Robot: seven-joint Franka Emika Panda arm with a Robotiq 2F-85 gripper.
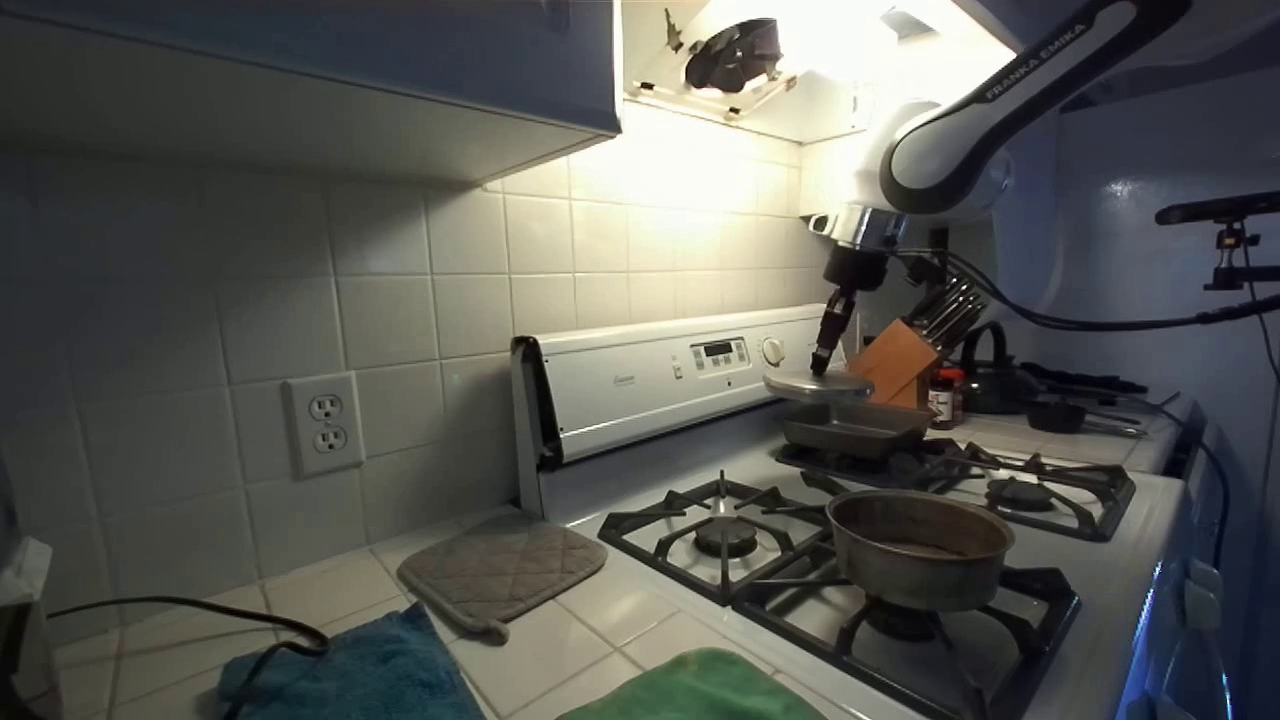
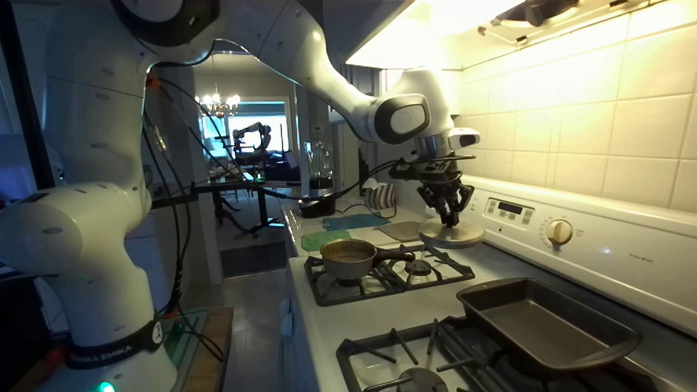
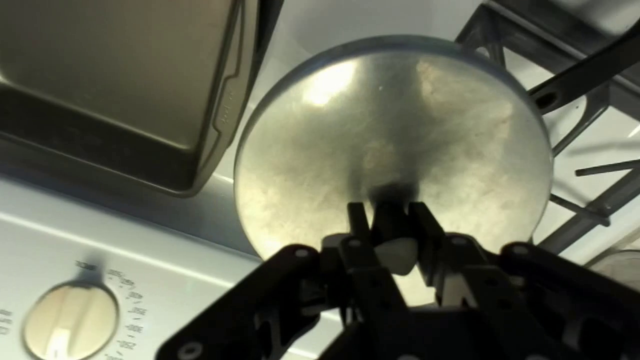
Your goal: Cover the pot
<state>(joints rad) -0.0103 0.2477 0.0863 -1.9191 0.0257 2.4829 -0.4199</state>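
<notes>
Pot [image 1: 915, 582] stands open, lid [image 2: 452, 238] held in the gripper [image 2: 450, 220]

From here the pot looks low and round, dull grey-brown, brownish inside, sitting on a front burner [image 1: 905, 624]. Its black handle [image 2: 395, 254] juts toward the back of the stove [image 2: 375, 318]. The gripper is clamped on top of the metal lid, up near the control panel [image 2: 599, 239]. A dark baking pan [image 2: 544, 321] sits nearby.

I see a white gas stovetop [image 2: 381, 320] — black grates [image 2: 359, 298] bearing the saucepan [image 1: 920, 565] and a baking pan [image 2: 547, 324] — beside a tiled tabletop [image 1: 605, 618] with quilted potholder [image 1: 510, 565], blue towel [image 1: 375, 670] and green cloth [image 1: 695, 690].
</notes>
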